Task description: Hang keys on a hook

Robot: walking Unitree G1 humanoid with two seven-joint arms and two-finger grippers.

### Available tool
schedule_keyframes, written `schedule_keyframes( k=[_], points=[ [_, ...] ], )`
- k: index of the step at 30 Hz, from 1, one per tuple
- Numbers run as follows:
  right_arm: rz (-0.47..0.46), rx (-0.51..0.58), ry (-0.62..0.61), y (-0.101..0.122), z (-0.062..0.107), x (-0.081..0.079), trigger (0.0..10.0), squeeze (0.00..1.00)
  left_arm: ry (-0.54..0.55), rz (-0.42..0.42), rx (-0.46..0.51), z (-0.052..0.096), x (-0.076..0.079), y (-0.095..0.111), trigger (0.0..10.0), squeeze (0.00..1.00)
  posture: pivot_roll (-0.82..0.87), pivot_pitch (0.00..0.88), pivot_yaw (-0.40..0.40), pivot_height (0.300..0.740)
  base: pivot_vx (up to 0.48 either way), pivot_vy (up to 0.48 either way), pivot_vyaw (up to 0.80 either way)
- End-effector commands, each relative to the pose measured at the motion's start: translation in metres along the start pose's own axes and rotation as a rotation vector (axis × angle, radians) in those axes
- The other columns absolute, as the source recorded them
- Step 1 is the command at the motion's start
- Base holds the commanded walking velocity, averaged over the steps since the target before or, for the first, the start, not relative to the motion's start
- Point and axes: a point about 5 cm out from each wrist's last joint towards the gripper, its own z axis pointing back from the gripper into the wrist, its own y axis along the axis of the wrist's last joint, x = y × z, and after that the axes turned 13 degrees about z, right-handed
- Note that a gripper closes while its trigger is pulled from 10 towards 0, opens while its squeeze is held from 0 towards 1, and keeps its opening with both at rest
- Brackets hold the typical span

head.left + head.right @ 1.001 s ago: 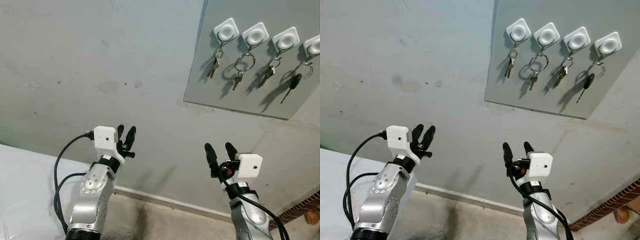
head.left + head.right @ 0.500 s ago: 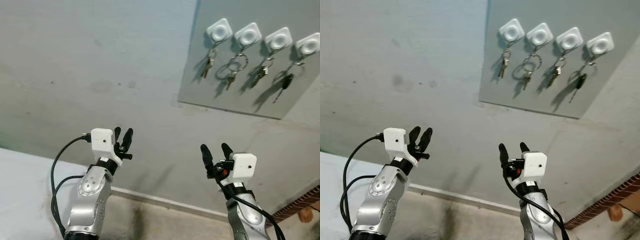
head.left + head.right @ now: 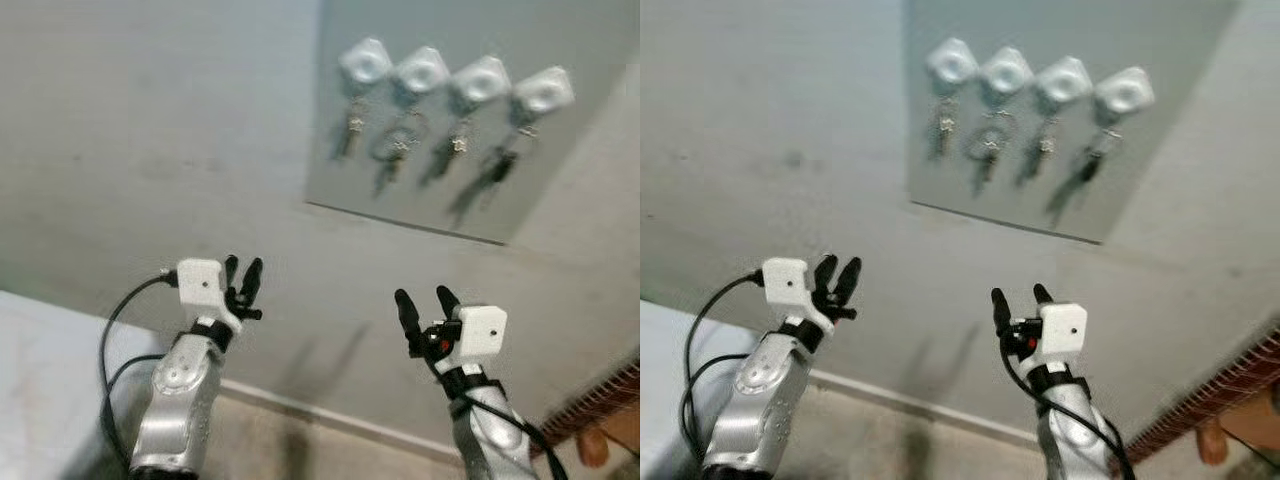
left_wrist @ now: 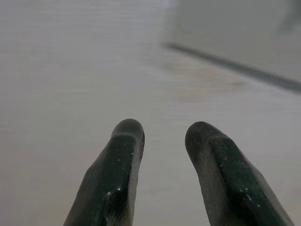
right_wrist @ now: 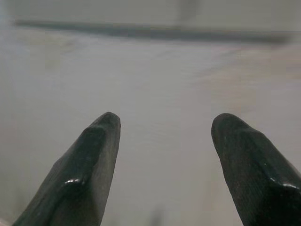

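A grey board [image 3: 420,200] on the wall carries several white square hooks [image 3: 422,70], and a bunch of keys [image 3: 398,145] hangs from each; the picture is blurred. My left gripper [image 3: 243,266] is raised in front of the bare wall, below and left of the board, open and empty. My right gripper [image 3: 421,296] is raised below the board, open with nothing between its fingers. In the left wrist view, the left gripper [image 4: 164,129] points at the wall near the board's lower edge. The right gripper [image 5: 164,120] in the right wrist view does the same.
A pale flat surface [image 3: 30,340] lies at the lower left. A skirting board [image 3: 300,410] runs along the foot of the wall. A brick-patterned edge [image 3: 600,400] shows at the lower right.
The whole picture has shifted left and blurred, so the camera has turned. Both grippers stay raised and open as before, and the keys stay on their hooks.
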Motion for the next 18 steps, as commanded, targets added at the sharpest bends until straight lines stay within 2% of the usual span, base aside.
schedule_keyframes(
  k=[1,7,10,12,16,18],
  points=[
    [-0.016,0.009,0.011,0.003,-0.001,-0.005,10.0,0.00,0.021,-0.025,0.014,0.001,-0.008,0.007,10.0,0.00,0.07,0.000,-0.040,0.740,0.000,0.000,0.00],
    [-0.009,-0.024,0.018,-0.007,0.000,-0.003,10.0,0.00,0.031,-0.054,-0.020,0.003,-0.013,-0.004,10.0,0.00,0.06,0.000,-0.039,0.740,0.000,0.000,0.00],
    [0.006,-0.086,0.026,-0.023,0.003,0.001,10.0,0.00,0.051,-0.078,-0.067,0.007,-0.022,-0.019,10.0,0.00,0.06,0.000,-0.040,0.740,0.000,0.000,0.00],
    [0.023,-0.159,0.031,-0.043,0.007,0.005,10.0,0.00,0.084,-0.098,-0.119,0.011,-0.031,-0.034,10.0,0.00,0.06,0.000,-0.039,0.740,0.000,0.000,0.00],
    [0.034,-0.257,0.029,-0.067,0.011,0.011,10.0,0.00,0.124,-0.118,-0.190,0.015,-0.044,-0.053,10.0,0.00,0.06,0.000,-0.037,0.740,0.000,0.000,0.00],
    [0.042,-0.296,0.038,-0.076,0.013,0.011,10.0,0.00,0.134,-0.157,-0.203,0.017,-0.048,-0.058,10.0,0.00,0.06,0.000,-0.037,0.740,0.000,0.000,0.00]
  ],
)
